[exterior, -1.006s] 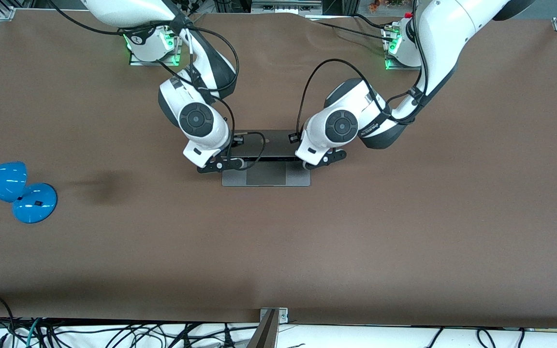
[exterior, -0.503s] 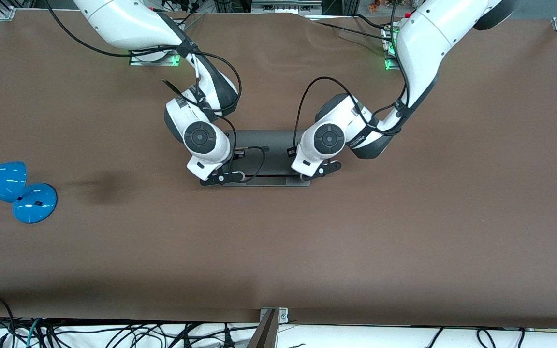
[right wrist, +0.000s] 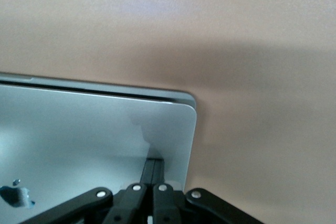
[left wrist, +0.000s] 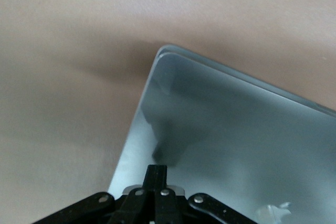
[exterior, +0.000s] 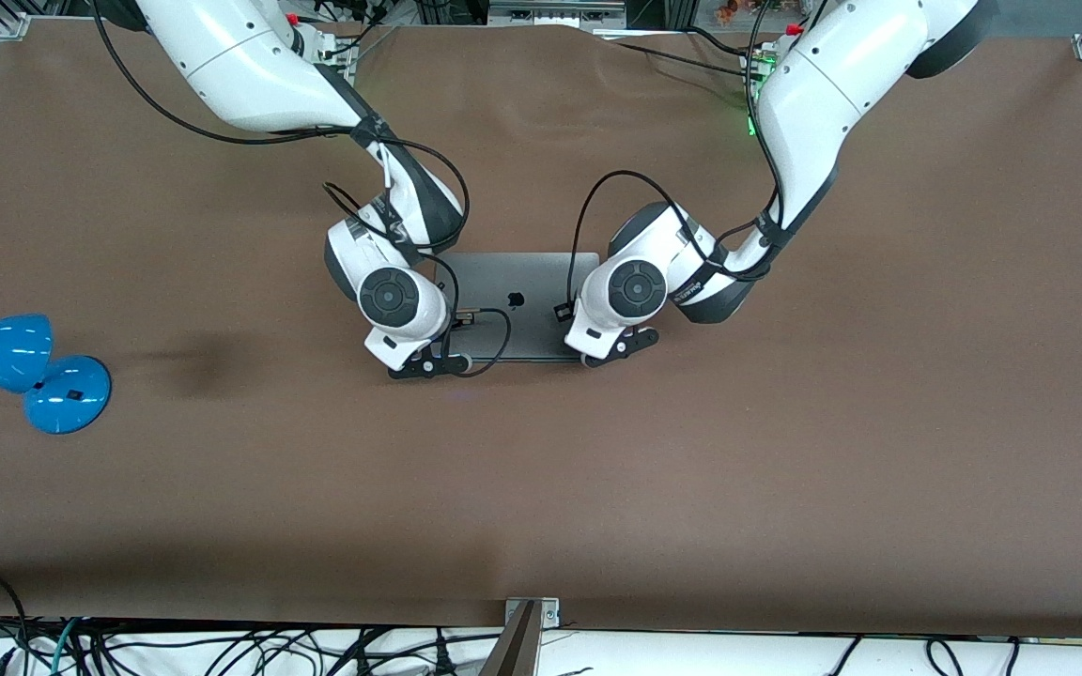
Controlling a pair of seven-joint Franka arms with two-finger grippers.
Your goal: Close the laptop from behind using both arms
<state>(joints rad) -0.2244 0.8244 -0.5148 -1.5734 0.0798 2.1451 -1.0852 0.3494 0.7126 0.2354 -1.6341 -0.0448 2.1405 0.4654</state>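
You've got one laptop [exterior: 517, 305], space-grey, in the middle of the brown table [exterior: 785, 451], roughly between the two arm bases. Lid is down almost flat, one black apple logo [exterior: 516, 300] facing up; the right wrist view shows a thin dark slit left between lid and base at the lid's free edge, so it's all but shut.

Two arms, both reaching in over the laptop. Left gripper [exterior: 618, 347] sits on the lid at the corner nearest the front camera, toward the left arm's end; fingers [left wrist: 156, 174] pressed together, tip resting on the lid, holding nothing. Right gripper [exterior: 428, 364] is at the other camera-side corner, toward the right arm's end; fingers [right wrist: 153, 167] also together, tip on the lid just inside the rounded corner, holding nothing. Each tip throws a dim reflection on the metal.

One black cable [exterior: 494, 343] from the right wrist loops across the lid, one from the left wrist arches up above the laptop's hinge side.

One blue desk lamp [exterior: 24, 366] lies well apart, at the table edge toward the right arm's end. A tangle of cables [exterior: 222, 648] runs along the camera-side edge off the table.
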